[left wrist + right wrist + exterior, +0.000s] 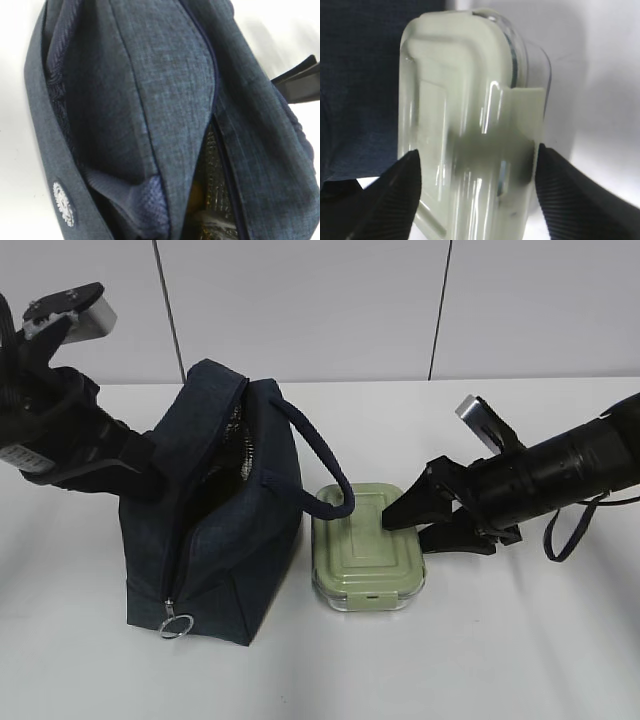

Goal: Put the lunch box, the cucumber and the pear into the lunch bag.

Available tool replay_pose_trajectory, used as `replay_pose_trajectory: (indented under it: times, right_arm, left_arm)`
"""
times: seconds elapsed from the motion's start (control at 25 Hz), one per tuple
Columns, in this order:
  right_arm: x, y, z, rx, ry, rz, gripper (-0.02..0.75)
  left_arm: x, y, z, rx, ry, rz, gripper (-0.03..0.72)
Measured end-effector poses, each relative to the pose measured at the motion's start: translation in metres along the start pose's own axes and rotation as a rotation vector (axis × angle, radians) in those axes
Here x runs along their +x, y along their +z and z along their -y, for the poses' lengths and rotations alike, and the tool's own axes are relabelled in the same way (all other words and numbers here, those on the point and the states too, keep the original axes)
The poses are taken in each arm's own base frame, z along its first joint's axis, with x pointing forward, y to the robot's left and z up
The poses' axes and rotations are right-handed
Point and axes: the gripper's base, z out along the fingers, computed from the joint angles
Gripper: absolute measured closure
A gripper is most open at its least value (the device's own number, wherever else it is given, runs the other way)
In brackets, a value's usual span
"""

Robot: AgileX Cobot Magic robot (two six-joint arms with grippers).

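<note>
The navy lunch bag (pixel 215 530) stands left of centre with its top unzipped, showing silvery lining (pixel 240 445); its handle (pixel 320 460) arches towards the lunch box. The sage-green lunch box (pixel 360 560) lies flat on the table, right of the bag. My right gripper (pixel 405 525) is open, its jaws on either side of the box's right end; the right wrist view shows the box (pixel 465 100) between the fingers (pixel 400 190). My left gripper (pixel 140 465) presses against the bag's left side, fingers hidden. A yellow-orange patch (pixel 196 192) shows inside the bag (pixel 160 90). The cucumber is out of view.
The white table (pixel 500 640) runs back to a pale panelled wall. The bag's metal ring pull (pixel 177 625) hangs at its front bottom corner. A dark cable loop (pixel 575 525) hangs under my right arm.
</note>
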Motion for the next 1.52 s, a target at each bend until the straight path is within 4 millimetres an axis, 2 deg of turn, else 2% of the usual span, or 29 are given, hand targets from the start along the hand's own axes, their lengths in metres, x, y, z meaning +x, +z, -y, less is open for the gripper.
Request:
replay_pose_trajectory:
  times: [1.0, 1.4, 1.52]
  right_arm:
    - [0.002, 0.001, 0.002, 0.010, -0.084, -0.016, 0.188]
    - [0.010, 0.013, 0.013, -0.032, -0.043, -0.081, 0.189]
    - [0.011, 0.013, 0.012, -0.047, -0.038, -0.091, 0.259]
  left_arm:
    - [0.000, 0.000, 0.000, 0.000, 0.000, 0.000, 0.687]
    - [0.000, 0.000, 0.000, 0.000, 0.000, 0.000, 0.687]
    - [0.000, 0.000, 0.000, 0.000, 0.000, 0.000, 0.687]
